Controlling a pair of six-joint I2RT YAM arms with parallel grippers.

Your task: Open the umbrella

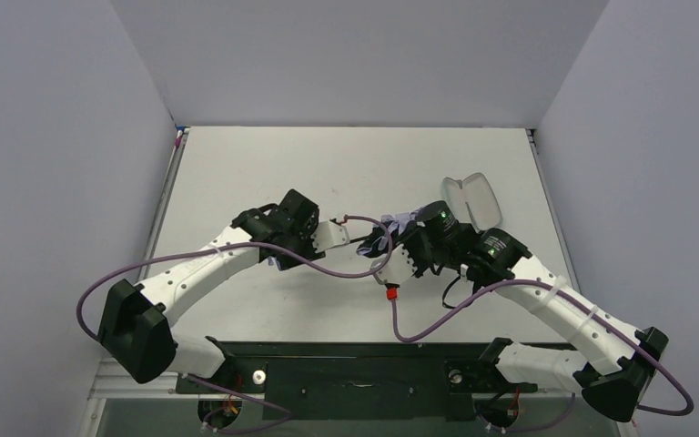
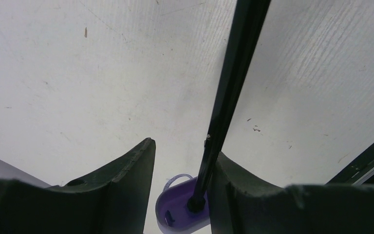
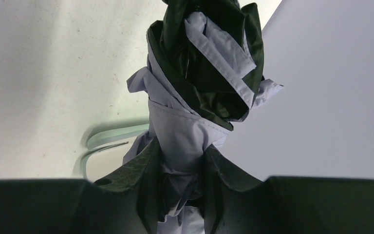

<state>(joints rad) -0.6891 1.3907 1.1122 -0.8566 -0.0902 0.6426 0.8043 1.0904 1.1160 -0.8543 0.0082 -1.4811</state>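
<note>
The umbrella [image 3: 195, 92] is folded, its pale lavender fabric bunched with black underside folds. My right gripper [image 3: 181, 146] is shut on the lower part of that bundle. In the top view the fabric [image 1: 401, 221] shows between the two wrists, above the table. The thin black shaft [image 2: 231, 83] runs through my left gripper [image 2: 184, 148] and rests against the right finger [image 2: 243, 190]. A wide gap separates it from the left finger [image 2: 126, 180], so these jaws stand open. The lavender knob handle [image 2: 177, 212] shows beyond the fingers, its small loop beside it.
A pale green case [image 1: 473, 198] lies open at the right of the white table [image 1: 264, 173], just behind the right wrist; its rim [image 3: 112, 134] shows left of the umbrella. Grey walls enclose three sides. A black rail [image 2: 365, 158] marks the table edge.
</note>
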